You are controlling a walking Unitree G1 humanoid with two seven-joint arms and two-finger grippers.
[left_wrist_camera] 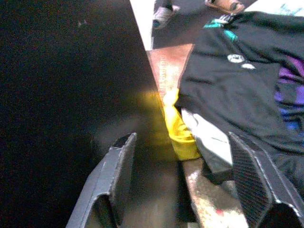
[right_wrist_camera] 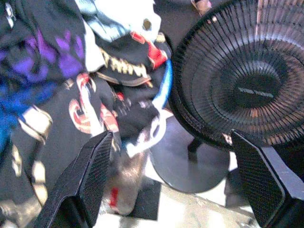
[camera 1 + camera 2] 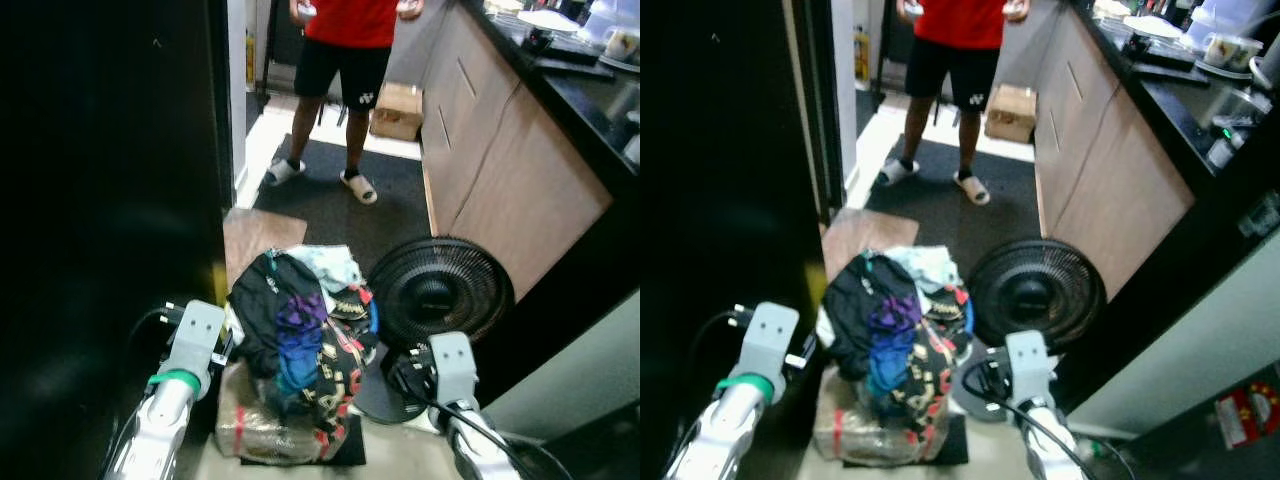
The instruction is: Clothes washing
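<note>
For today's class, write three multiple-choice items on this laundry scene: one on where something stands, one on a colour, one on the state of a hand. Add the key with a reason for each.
1. Where does the black fan stand relative to the clothes pile?
A. On the robot's right of it
B. On the robot's left of it
C. On top of it

2. What colour is the person's shirt?
A. Green
B. Red
C. White

3. How is the right hand?
A. Shut on a garment
B. Shut on the fan
C. Open, holding nothing

Key: 1 A, the fan sits beside the pile on the side of the right arm. 2 B, the shirt above the black shorts is red. 3 C, the right wrist view shows both fingers spread wide with nothing between them.
</note>
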